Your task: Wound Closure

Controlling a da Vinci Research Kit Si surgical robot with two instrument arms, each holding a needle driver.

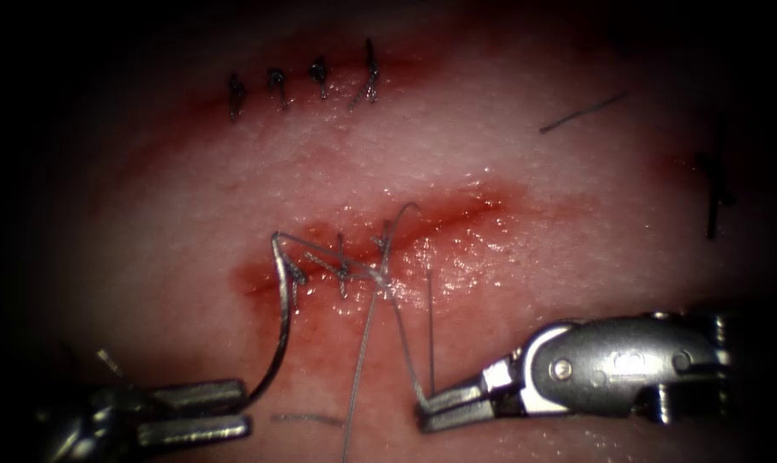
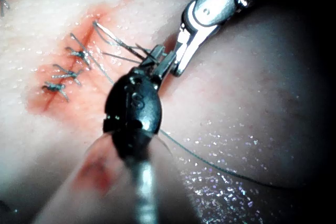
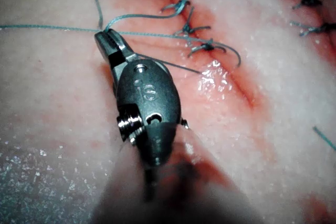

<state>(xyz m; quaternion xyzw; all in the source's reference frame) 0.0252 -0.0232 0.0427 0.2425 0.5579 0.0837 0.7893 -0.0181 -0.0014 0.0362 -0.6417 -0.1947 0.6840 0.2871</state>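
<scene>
We note the left tool (image 1: 201, 411) closed on the needle (image 1: 281, 330) near its tip; the needle curves up from the jaws to its thread end just left of the cut (image 1: 388, 249), clear of the tissue (image 1: 508, 163); the right tool (image 1: 453, 409) is clamped on the thread (image 1: 403, 334) below the cut, that strand running up to the newest stitch (image 1: 380, 273).

Risks (our judgement): a hard pull by either tool could tear the thread through the soft edge, or snap it at the jaws; the needle's free thread end could catch the tissue beside the cut.

Counts: two tools; one needle; about three stitches on this cut; four on the closed cut (image 1: 303, 86) above; at least two loose thread scraps (image 1: 581, 112).
</scene>
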